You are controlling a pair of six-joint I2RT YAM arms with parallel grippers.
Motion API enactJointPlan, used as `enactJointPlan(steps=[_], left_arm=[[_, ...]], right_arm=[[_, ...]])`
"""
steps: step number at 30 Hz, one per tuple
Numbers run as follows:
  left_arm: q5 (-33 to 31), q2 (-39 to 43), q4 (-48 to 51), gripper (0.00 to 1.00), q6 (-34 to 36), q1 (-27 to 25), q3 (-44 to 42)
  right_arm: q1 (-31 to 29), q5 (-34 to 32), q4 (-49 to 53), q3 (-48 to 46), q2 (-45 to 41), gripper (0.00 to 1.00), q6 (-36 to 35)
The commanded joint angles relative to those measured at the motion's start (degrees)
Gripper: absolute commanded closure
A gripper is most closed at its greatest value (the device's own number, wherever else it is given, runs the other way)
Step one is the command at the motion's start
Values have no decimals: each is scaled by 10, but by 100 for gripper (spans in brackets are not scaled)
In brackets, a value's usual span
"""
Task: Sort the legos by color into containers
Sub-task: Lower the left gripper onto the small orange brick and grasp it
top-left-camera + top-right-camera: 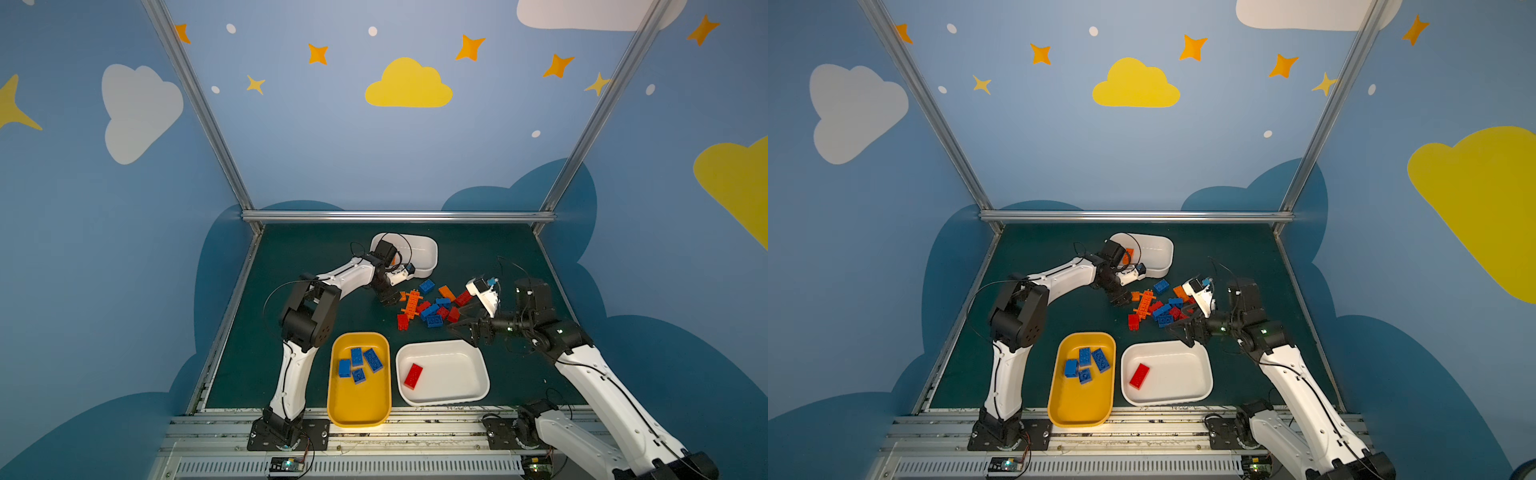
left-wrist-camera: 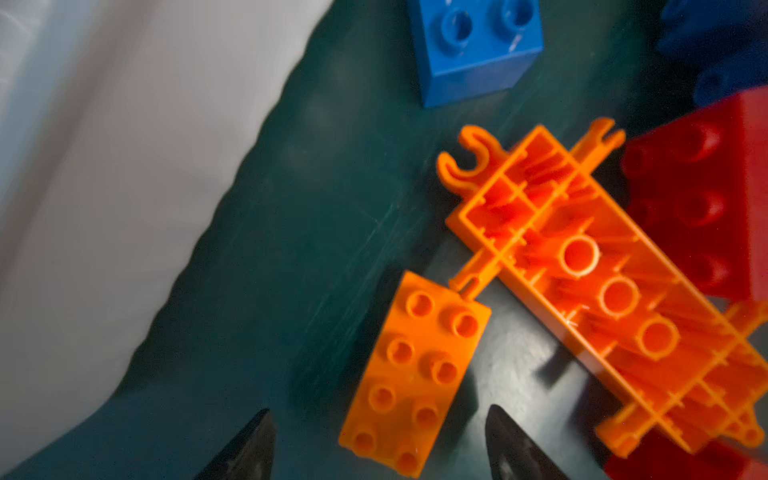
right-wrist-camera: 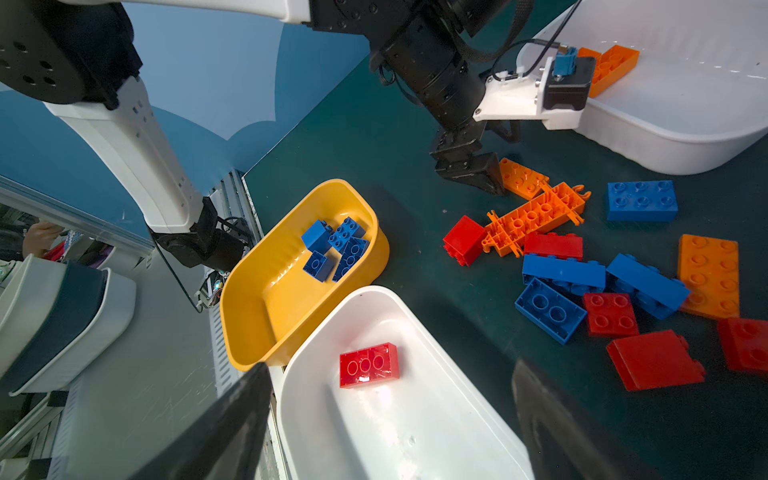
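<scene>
While yellow tub holds blue bricks, shallow white tub: red brick.

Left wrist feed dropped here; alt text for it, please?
The open left gripper straddles one end of an orange brick, studs up, on the green mat. An upturned orange cross-shaped piece lies beside it, with a blue brick, red brick and white tub nearby.

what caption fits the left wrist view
Left fingers open either side of an orange brick, cross piece alongside.
</scene>
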State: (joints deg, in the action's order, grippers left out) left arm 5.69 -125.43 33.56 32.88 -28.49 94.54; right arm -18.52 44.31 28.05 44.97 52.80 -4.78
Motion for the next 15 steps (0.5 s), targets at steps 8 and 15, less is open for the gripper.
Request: enactJointPlan(steps=[8, 15], left_arm=[[44, -47, 50, 43, 34, 3, 67], [53, -48, 93, 66, 54, 2, 78]], right_arm=[[9, 24, 10, 19, 2, 10, -7], [11, 21, 7, 18, 4, 10, -9]])
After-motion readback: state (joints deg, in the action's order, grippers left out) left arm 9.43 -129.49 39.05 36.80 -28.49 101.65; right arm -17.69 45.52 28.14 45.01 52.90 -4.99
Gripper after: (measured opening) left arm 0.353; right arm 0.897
